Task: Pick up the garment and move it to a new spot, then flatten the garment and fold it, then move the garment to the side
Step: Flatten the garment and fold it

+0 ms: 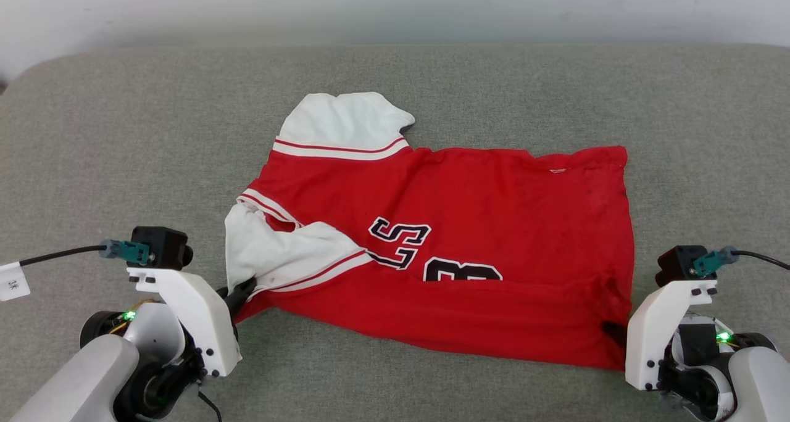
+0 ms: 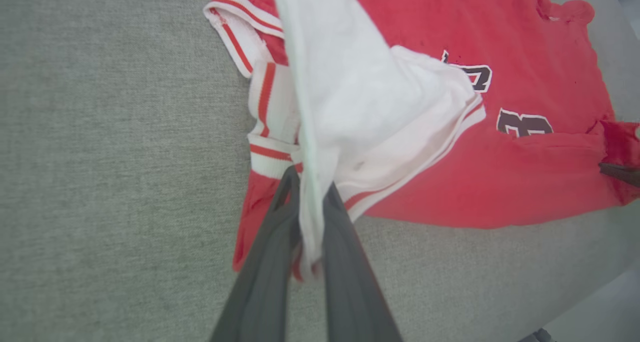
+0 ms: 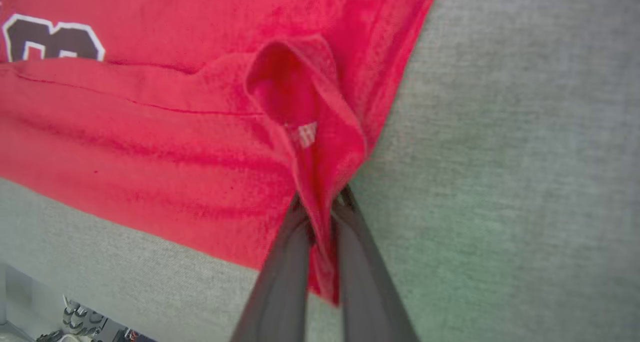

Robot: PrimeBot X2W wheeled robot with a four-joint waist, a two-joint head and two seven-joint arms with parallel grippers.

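Observation:
The garment [image 1: 469,224], a red jersey with white sleeves and black lettering, lies spread on the grey cushion, its near edge folded over so part of the print is hidden. My left gripper [image 1: 244,289] is shut on the near white sleeve, which rises between its fingers [image 2: 310,197] in the left wrist view. At the near right corner, my right gripper [image 1: 614,332] is shut on a bunched fold of red cloth [image 3: 320,202]. The other white sleeve [image 1: 342,126] lies flat at the far side.
The grey fabric cushion [image 1: 123,150] reaches to a pale wall at the back, with bare room left, right and behind the garment. Its front edge and some hardware below show in the right wrist view [image 3: 75,322].

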